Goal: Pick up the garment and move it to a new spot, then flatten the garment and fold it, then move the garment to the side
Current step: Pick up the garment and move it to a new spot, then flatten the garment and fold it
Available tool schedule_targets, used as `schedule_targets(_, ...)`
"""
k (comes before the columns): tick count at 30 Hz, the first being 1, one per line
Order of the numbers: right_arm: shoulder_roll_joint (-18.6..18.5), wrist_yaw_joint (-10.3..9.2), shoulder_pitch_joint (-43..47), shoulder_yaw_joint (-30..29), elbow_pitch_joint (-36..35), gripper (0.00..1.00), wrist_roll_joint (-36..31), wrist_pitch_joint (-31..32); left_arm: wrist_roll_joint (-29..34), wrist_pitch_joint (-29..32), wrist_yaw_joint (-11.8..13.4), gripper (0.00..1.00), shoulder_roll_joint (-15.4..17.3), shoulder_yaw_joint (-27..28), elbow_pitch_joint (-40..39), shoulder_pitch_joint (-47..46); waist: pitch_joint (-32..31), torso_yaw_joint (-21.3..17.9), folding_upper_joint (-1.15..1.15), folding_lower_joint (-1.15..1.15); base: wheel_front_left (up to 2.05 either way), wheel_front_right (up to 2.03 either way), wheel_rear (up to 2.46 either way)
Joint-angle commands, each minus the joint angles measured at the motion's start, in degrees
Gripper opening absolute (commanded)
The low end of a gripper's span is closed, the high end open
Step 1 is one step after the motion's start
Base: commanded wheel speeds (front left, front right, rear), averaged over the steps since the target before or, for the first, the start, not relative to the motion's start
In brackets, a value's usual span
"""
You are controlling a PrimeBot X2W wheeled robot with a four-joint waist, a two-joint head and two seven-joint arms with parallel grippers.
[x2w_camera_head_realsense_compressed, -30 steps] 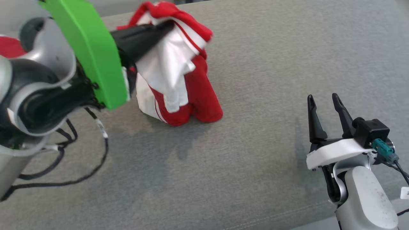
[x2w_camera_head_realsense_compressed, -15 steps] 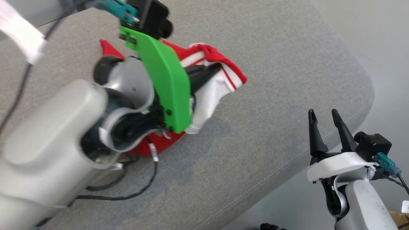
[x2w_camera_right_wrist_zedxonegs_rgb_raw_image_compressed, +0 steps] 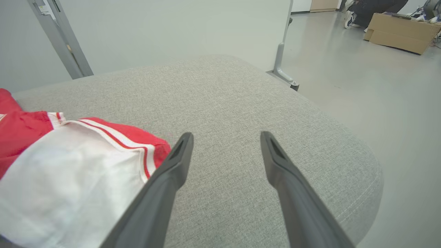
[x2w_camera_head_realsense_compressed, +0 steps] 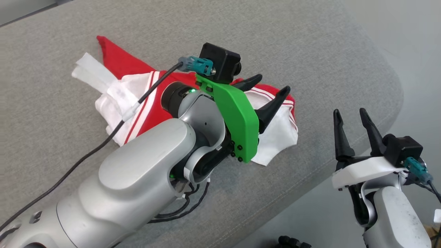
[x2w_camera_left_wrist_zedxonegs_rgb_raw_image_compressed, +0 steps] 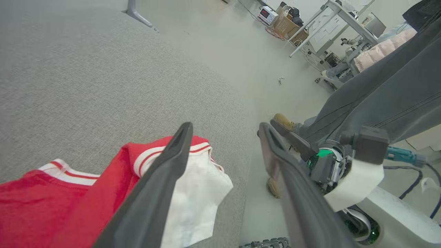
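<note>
The garment [x2w_camera_head_realsense_compressed: 137, 89], red and white with striped trim, lies crumpled on the grey cushioned surface [x2w_camera_head_realsense_compressed: 310, 44] close to its rounded right corner. My left gripper [x2w_camera_head_realsense_compressed: 272, 86] hovers over the garment's right end, its fingers spread apart with nothing between them. In the left wrist view the garment [x2w_camera_left_wrist_zedxonegs_rgb_raw_image_compressed: 69, 193] lies below and left of the left gripper [x2w_camera_left_wrist_zedxonegs_rgb_raw_image_compressed: 225, 125]. My right gripper [x2w_camera_head_realsense_compressed: 348, 112] stands open over the surface near its right edge. The right wrist view has the garment [x2w_camera_right_wrist_zedxonegs_rgb_raw_image_compressed: 69, 162] left of the open right gripper [x2w_camera_right_wrist_zedxonegs_rgb_raw_image_compressed: 226, 135].
The surface's rounded edge [x2w_camera_head_realsense_compressed: 389, 110] drops to the floor [x2w_camera_head_realsense_compressed: 420, 44] on the right. A person's leg in grey trousers [x2w_camera_left_wrist_zedxonegs_rgb_raw_image_compressed: 379, 93] and a tan shoe [x2w_camera_left_wrist_zedxonegs_rgb_raw_image_compressed: 284, 120] stand near that corner. Cardboard boxes [x2w_camera_right_wrist_zedxonegs_rgb_raw_image_compressed: 399, 32] and a table leg [x2w_camera_right_wrist_zedxonegs_rgb_raw_image_compressed: 280, 62] lie further off.
My left gripper was shut on the hanging garment; its jaws have now opened and the garment lies spread on the surface. The head camera has turned. The right gripper is still open but has moved sideways.
</note>
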Motion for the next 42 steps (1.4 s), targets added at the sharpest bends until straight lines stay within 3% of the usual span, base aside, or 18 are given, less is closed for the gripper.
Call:
schedule_targets(1, -0.16, -0.02, 0.18, -1.07, 0.10, 1.00, -1.31, -0.18, 1.57, -1.76, -0.59, 1.00, 0.05, -0.04, -0.56, -0.22, -2.15, 4.91, 0.00, 0.00, 0.00, 0.00, 0.00)
schedule_targets(5, -0.17, -0.02, 1.29, -3.74, -0.13, 1.00, -4.00, -0.18, 3.53, -5.23, -1.21, 1.00, 2.29, 0.64, -3.78, 1.16, -4.05, 9.85, 0.00, 0.00, 0.00, 0.00, 0.00)
schedule_targets(11, -0.16, -0.02, 2.71, -6.18, -0.59, 1.00, -7.22, -0.18, 3.74, -8.68, 0.73, 1.00, 7.92, 2.33, -6.44, 6.40, -5.96, 15.97, 0.00, 0.00, 0.00, 0.00, 0.00)
schedule_targets(17, -0.17, -0.03, 2.23, -6.27, -1.07, 1.00, -9.75, -0.18, 1.44, -9.66, 0.53, 1.00, 10.29, 2.90, -1.10, 10.82, -5.17, 20.31, 0.00, 0.00, 0.00, 0.00, 0.00)
schedule_targets(31, -0.17, -0.03, 1.39, -5.05, -1.08, 1.00, -10.02, -0.18, -1.25, -7.36, -5.42, 1.00, 7.39, -0.25, 8.45, 12.55, -2.40, 19.57, 0.00, 0.00, 0.00, 0.00, 0.00)
schedule_targets(38, -0.16, -0.02, 1.62, -5.04, -1.36, 1.00, -9.50, -0.18, -0.38, -6.55, -5.25, 1.00, 8.03, -1.13, 11.56, 12.23, -2.06, 17.76, 0.00, 0.00, 0.00, 0.00, 0.00)
schedule_targets(39, -0.16, -0.02, 1.56, -5.06, -1.32, 1.00, -9.47, -0.18, -0.36, -6.71, -5.35, 0.55, 8.00, -1.14, 12.03, 12.29, -2.11, 17.49, 0.00, 0.00, 0.00, 0.00, 0.00)
schedule_targets(40, -0.17, -0.03, 1.56, -5.10, -1.32, 1.00, -9.43, -0.18, -0.40, -6.90, -5.59, 0.02, 7.87, -1.15, 12.29, 12.42, -2.17, 17.26, 0.00, 0.00, 0.00, 0.00, 0.00)
schedule_targets(42, -0.16, -0.03, 1.66, -5.26, -1.37, 1.00, -9.42, -0.18, 0.00, -6.78, -6.47, 0.00, 7.91, -1.72, 12.37, 12.21, -2.33, 16.85, 0.00, 0.00, 0.00, 0.00, 0.00)
